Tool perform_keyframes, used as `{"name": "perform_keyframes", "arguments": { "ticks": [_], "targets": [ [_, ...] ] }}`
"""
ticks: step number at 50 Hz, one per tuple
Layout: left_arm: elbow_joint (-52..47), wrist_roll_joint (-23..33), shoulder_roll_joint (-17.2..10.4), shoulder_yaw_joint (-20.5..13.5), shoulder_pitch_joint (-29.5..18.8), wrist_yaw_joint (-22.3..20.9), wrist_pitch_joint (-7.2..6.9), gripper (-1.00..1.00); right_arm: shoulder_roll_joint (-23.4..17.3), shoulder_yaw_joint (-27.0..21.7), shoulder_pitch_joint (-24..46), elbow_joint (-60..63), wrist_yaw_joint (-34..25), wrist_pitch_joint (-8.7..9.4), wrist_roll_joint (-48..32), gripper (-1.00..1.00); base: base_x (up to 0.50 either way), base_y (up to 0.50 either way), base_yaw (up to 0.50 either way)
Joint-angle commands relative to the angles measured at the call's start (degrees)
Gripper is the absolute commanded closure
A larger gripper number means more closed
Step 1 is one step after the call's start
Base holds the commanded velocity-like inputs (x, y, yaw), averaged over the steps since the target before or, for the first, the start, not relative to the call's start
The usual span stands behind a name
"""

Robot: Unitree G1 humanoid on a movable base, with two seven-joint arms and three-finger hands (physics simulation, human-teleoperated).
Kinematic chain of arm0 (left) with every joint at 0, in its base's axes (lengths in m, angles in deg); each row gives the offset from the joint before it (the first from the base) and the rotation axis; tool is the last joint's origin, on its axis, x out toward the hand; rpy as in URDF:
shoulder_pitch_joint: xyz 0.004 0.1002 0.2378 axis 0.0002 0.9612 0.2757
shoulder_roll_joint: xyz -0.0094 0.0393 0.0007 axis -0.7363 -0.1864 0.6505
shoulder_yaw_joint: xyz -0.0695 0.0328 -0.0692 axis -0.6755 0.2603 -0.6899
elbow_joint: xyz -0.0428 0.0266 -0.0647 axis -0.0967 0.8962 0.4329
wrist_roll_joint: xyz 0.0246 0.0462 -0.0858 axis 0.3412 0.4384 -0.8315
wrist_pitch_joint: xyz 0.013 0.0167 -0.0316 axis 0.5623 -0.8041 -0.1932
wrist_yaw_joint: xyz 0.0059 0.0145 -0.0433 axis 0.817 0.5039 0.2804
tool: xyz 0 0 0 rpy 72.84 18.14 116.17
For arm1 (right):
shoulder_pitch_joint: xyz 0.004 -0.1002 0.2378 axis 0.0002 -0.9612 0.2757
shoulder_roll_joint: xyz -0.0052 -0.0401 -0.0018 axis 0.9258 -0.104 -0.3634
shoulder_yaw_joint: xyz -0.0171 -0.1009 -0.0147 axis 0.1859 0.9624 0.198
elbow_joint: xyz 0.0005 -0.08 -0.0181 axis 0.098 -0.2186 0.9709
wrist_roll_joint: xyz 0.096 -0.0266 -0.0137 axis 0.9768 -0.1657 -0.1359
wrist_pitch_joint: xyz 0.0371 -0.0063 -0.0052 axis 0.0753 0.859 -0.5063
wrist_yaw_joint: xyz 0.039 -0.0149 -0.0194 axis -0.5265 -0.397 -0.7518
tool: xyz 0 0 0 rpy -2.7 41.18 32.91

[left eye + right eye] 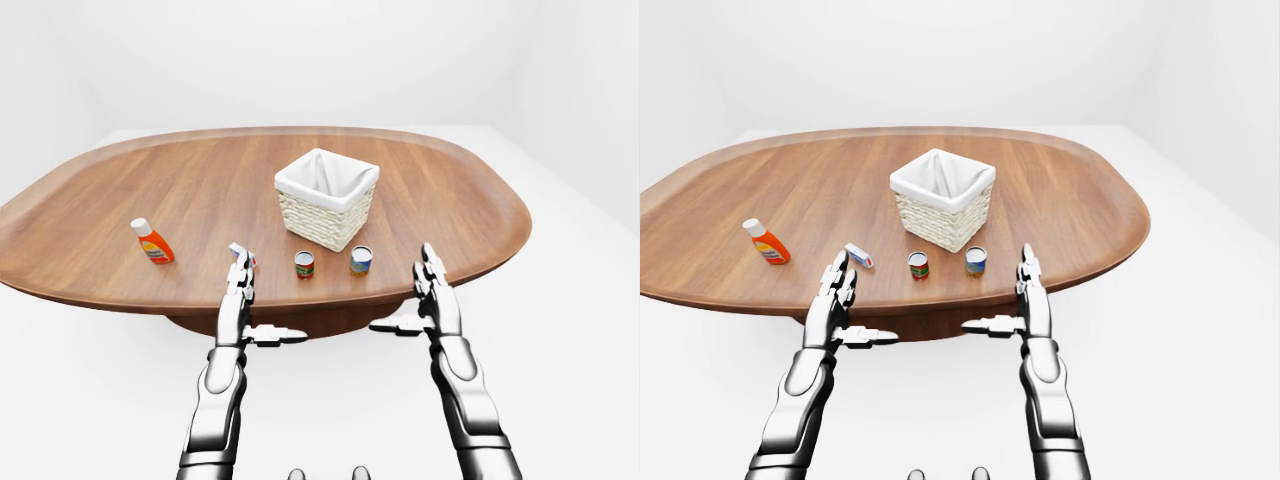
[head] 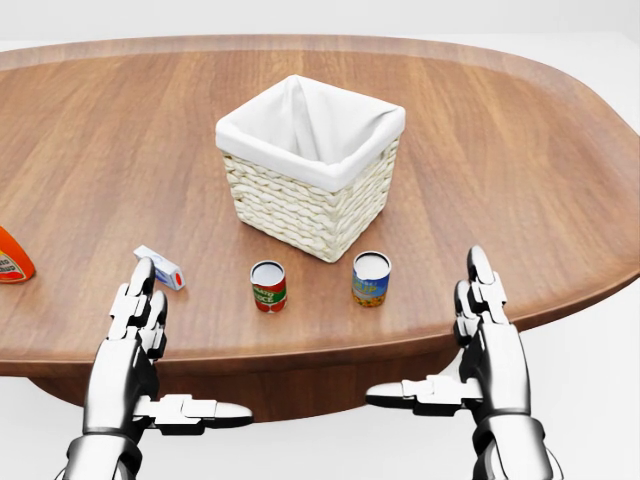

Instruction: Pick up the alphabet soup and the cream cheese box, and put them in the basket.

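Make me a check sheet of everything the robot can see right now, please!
Surface: oval wooden table, with things standing on it.
Job's things: wicker basket with white liner, nothing visible inside. Two cans below it in the head view, a red-label can and a blue-and-yellow-label can; which one is the alphabet soup cannot be read. Small white-and-blue box, likely the cream cheese, lying flat at left.
Clutter: orange bottle with white cap, far left.
Grippers: left hand open, holding nothing, just below the box; right hand open, holding nothing, right of the cans.
Cables: nothing seen.
Surroundings: plain white floor and walls.
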Motion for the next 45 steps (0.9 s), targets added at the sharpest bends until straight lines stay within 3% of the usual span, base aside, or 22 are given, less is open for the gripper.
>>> {"name": "perform_keyframes", "arguments": {
  "ticks": [1, 2, 4, 6, 7, 13, 14, 20, 22, 23, 25, 30, 37, 39, 45],
  "targets": [
    [-0.03, 0.06, -0.02, 0.04, 0.0, 0.0, -0.06, -1.0, -0.17, -2.22, 0.58, 0.35, 4.94, -0.51, 1.76, -1.0, 0.0, 0.0, 0.0],
    [-0.34, 0.11, -0.01, 0.08, 0.07, 0.01, -0.31, -1.0, -0.27, -2.3, 0.68, 0.18, 4.98, -0.72, 2.1, -1.0, 0.0, 0.0, 0.0],
    [0.16, 0.21, -0.06, 0.02, -0.2, 0.05, -0.34, -1.0, -0.26, -3.71, 0.98, 0.1, 9.01, -2.96, 1.56, -1.0, 0.0, 0.0, 0.0],
    [0.4, 0.19, -0.06, -0.07, -0.32, 0.17, -0.3, -1.0, -0.24, -5.3, 0.91, 1.09, 11.75, -3.59, 2.95, -1.0, 0.0, 0.0, 0.0],
    [0.22, 0.2, -0.05, -0.05, -0.32, 0.2, -0.54, -1.0, -0.45, -5.39, 0.57, 1.98, 10.81, -3.27, 4.87, -1.0, 0.0, 0.0, 0.0],
    [0.04, 0.4, -0.05, 0.04, -0.09, 0.27, -0.59, -1.0, -0.91, -6.49, 1.48, 1.29, 19.18, -3.32, 2.35, -1.0, 0.0, 0.0, 0.0],
    [-0.18, 0.41, -0.04, 0.05, -0.04, 0.27, -0.78, -1.0, -0.71, -7.3, 1.5, 2.0, 21.58, -2.62, 2.5, -1.0, 0.0, 0.0, 0.0],
    [0.59, 0.47, -0.08, 0.01, -0.2, 0.22, -0.32, -1.0, -1.14, -7.69, 1.08, 3.39, 24.46, -3.43, 3.43, -1.0, 0.0, 0.0, 0.0],
    [0.88, 0.57, -0.09, 0.0, -0.34, 0.27, -0.26, -1.0, -1.18, -8.45, 1.18, 4.14, 26.88, -1.87, 3.02, -1.0, 0.0, 0.0, 0.0],
    [1.31, 0.58, -0.12, -0.04, -0.48, 0.27, 0.0, -1.0, -1.07, -8.69, 0.89, 4.69, 26.65, -2.94, 3.92, -1.0, 0.0, 0.0, 0.0],
    [0.93, 0.61, -0.09, 0.01, -0.37, 0.31, -0.34, -1.0, -0.93, -9.48, 0.23, 6.14, 29.22, -3.4, 2.99, -1.0, 0.0, 0.0, 0.0],
    [0.97, 0.71, -0.1, -0.02, -0.4, 0.37, -0.23, -1.0, -0.65, -11.52, -0.99, 9.21, 30.41, -4.7, 3.45, -1.0, 0.0, 0.0, 0.0],
    [0.84, 0.82, -0.07, 0.01, -0.25, 0.5, 0.06, -1.0, -0.98, -11.88, -0.65, 8.52, 30.41, -4.7, 3.17, -1.0, 0.0, 0.0, 0.0],
    [0.26, 0.92, -0.01, 0.16, 0.0, 0.51, -0.06, -1.0, -0.78, -12.6, -0.77, 9.57, 30.41, -3.23, -0.32, -1.0, 0.0, 0.0, 0.0],
    [0.54, 0.7, -0.03, 0.1, 0.1, 0.16, 0.8, -1.0, -0.79, -14.55, -1.55, 11.31, 30.41, -4.44, -1.92, -1.0, 0.0, 0.0, 0.0]
  ]
}}
